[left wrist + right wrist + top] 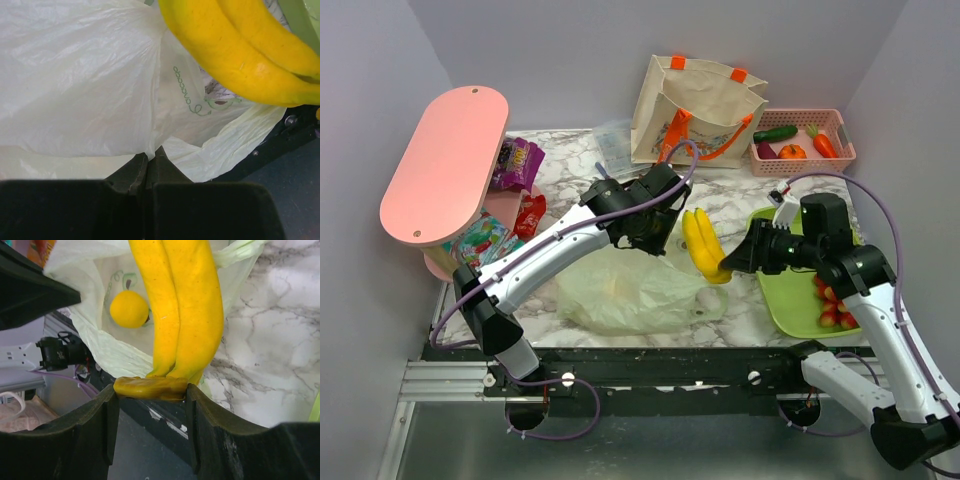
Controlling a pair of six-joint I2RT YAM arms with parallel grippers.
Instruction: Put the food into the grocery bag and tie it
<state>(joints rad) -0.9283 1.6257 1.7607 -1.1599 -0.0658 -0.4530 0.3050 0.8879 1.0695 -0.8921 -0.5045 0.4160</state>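
The pale green grocery bag (630, 293) lies crumpled on the marble table near the front edge. My left gripper (148, 160) is shut on a fold of the bag (75, 90) and holds its rim up. My right gripper (151, 395) is shut on the stem end of the yellow banana bunch (182, 305) and holds it above the bag's opening (703, 245). A round yellow citrus fruit (129, 309) lies inside the bag. The banana bunch also crosses the top right of the left wrist view (240, 55).
A green tray (790, 300) with red fruits stands at the right. A beige canvas tote (695, 110) and a pink basket (840, 155) of vegetables stand at the back. A pink shelf (445, 160) with snack packets (515, 165) stands at the left.
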